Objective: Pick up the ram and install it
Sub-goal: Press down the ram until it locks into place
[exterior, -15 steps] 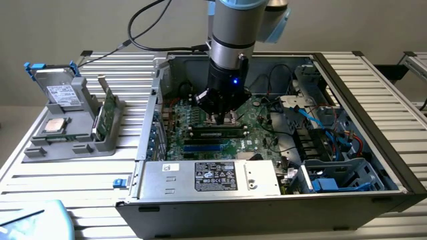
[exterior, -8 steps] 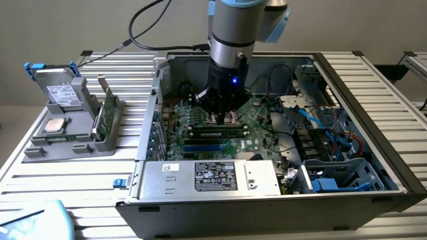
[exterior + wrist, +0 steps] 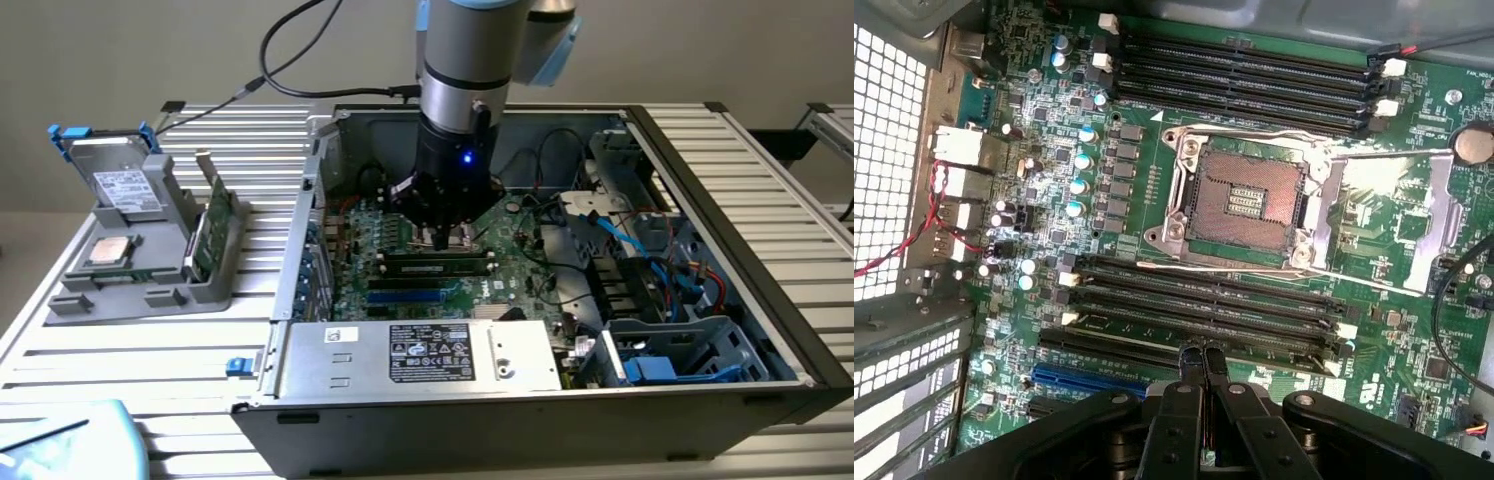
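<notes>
Inside the open computer case (image 3: 747, 300), over the green motherboard (image 3: 1054, 150), the seating step looks to be in hand: the ram (image 3: 434, 267), a long dark stick with a pale label, seems to lie in a black slot right under the pincer (image 3: 1202, 362), whose fingers are pressed together on nothing. Finishing calls for straight, even downward pressure (my judgement). Another green stick (image 3: 211, 235) stands on edge in a holder (image 3: 147, 290) on the bench (image 3: 80, 340)

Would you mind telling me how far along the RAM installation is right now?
Done: a stick that looks like the ram lies along the motherboard slots. In hand: the gripper, shut and empty, is right above it. Left: I cannot tell whether it is fully seated. Another green stick stands in the grey holder.
</notes>
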